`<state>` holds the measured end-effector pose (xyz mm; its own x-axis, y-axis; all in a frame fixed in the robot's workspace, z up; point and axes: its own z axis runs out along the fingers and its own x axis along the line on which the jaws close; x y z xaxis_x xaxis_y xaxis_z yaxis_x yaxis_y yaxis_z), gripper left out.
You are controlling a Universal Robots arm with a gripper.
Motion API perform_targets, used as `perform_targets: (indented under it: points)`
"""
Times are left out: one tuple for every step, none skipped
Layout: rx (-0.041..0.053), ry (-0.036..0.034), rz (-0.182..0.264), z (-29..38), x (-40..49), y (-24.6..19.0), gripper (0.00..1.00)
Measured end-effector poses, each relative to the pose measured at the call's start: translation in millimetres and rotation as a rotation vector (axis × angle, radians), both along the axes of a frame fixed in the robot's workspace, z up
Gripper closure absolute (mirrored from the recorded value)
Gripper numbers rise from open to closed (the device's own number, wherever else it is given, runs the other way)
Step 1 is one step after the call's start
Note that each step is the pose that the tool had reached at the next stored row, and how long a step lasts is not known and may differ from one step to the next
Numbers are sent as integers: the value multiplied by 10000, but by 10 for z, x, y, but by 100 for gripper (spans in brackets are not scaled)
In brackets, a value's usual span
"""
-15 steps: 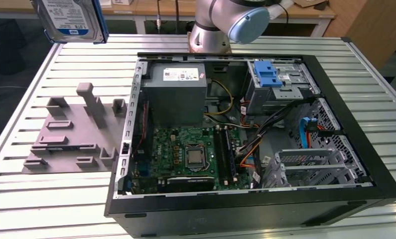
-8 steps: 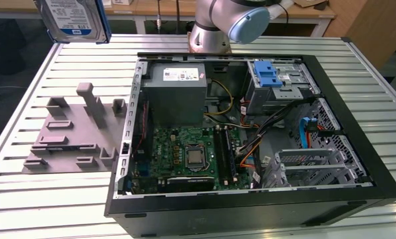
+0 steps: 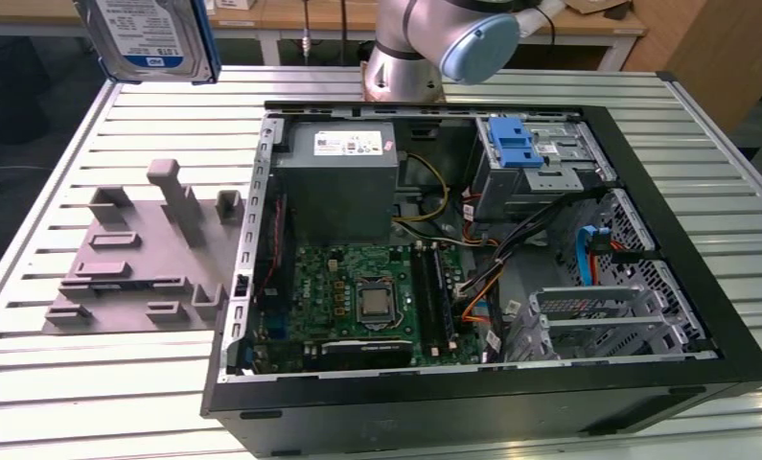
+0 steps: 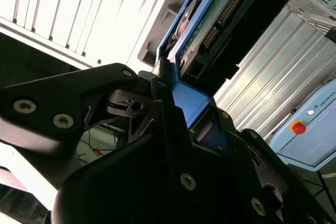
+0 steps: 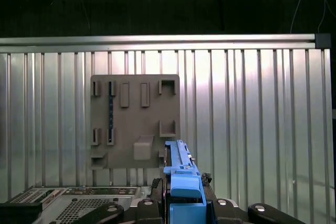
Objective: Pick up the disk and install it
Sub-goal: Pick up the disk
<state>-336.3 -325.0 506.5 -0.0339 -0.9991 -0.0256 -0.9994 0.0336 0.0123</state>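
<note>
The disk (image 3: 144, 38), silver with a white-and-blue label and a blue caddy frame, hangs in the air above the table's far corner at the exterior view's left, well off the computer case (image 3: 687, 316). Both wrist views show my gripper (image 4: 184, 103) shut on it. The second wrist view has the black fingers (image 4: 157, 95) clamping the blue caddy, with the disk's green circuit board (image 4: 212, 27) beyond them. In the first wrist view the caddy's blue edge (image 5: 181, 174) stands up out of the gripper (image 5: 184, 195).
The open case lies on the slatted metal table (image 3: 74, 383). Inside it are a grey power-supply box (image 3: 342, 182), a motherboard (image 3: 368, 302) and a blue-latched drive cage (image 3: 528, 149). A grey fixture plate (image 3: 131, 254) with upright posts lies beside the case. The arm's base (image 3: 406, 57) stands behind.
</note>
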Motion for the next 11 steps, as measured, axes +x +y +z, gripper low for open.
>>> perform_targets:
  points:
    - [0,0,0,0,9,0,64]
    - [0,0,-1,0,18,0,64]
    - [0,0,0,0,26,0,64]
    - [1,-1,0,0,35,0,64]
    - [0,0,0,0,45,0,64]
    - [0,0,0,0,54,0,64]
    - [0,1,0,0,63,0,64]
    - [1,0,0,0,72,0,64]
    - [0,0,-1,0,82,0,64]
    - [0,0,0,0,92,0,64]
    - [0,0,0,0,104,0,64]
